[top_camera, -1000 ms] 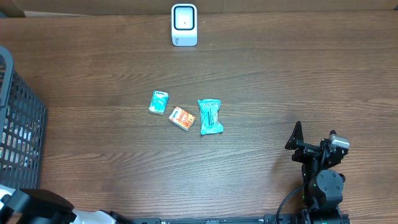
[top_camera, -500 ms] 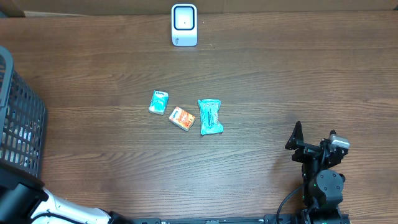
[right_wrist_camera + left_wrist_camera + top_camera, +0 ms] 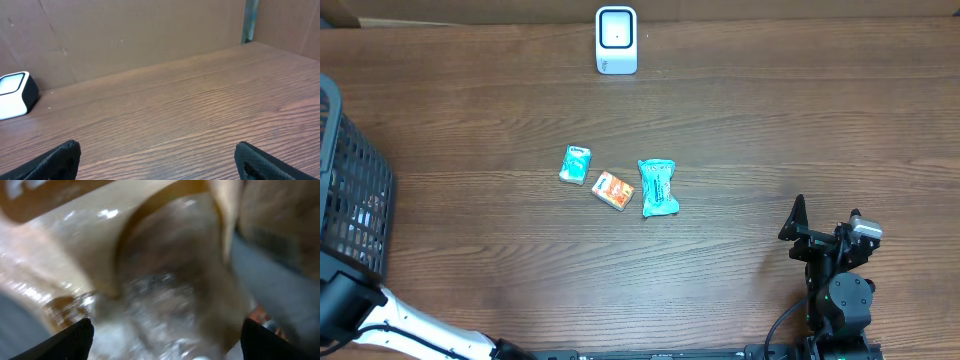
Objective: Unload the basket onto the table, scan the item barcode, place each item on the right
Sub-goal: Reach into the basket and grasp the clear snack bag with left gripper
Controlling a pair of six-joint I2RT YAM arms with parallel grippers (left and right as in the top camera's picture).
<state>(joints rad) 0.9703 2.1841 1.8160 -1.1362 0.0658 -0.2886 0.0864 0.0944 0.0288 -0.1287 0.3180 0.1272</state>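
— Packets lie in a short row near the middle of the brown wooden bench (image 3: 770, 120). There is a small teal-and-white packet (image 3: 576, 164), a small orange packet (image 3: 613, 190) just beside it, and a flat teal pouch (image 3: 658, 187) on the right of the row.

— And the scanner?

— The white box scanner with the dark window (image 3: 616, 40) stands at the far edge, well apart from all three.

— How do the claws stand?

— The right claw (image 3: 157, 146) hangs over the near right corner, fingers spread wide, with bare bench between them. The left claw (image 3: 165, 330) is at the near left corner, by the dark grid basket (image 3: 350, 200). Its tips stand apart, but its camera gives only a pale brown blur, so what lies between them cannot be told.
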